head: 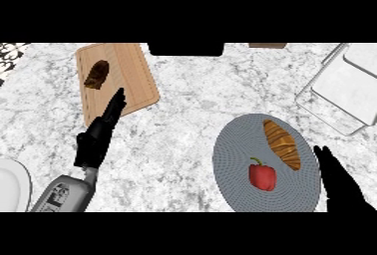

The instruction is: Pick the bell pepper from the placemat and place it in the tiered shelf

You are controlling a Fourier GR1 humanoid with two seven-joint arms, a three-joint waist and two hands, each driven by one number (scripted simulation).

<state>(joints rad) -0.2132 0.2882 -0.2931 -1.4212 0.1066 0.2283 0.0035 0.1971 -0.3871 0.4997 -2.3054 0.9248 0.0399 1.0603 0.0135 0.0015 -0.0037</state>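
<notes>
A red bell pepper point(262, 176) with a green stem lies on the round grey placemat point(236, 154), at its lower middle. A croissant point(282, 144) lies on the same mat, up and right of the pepper. The tiered shelf point(343, 89), white with a wire frame, stands at the right back of the counter. My right hand point(340, 184) comes in at the lower right, fingers straight, just off the mat's right edge and right of the pepper. My left hand point(99, 134) is at the left, fingers straight, pointing up over the cutting board's lower edge.
A wooden cutting board point(132, 69) at the back left carries a dark brown piece of food point(96, 74). A white plate point(11, 184) shows at the left edge. A black object point(185, 49) sits at the back middle.
</notes>
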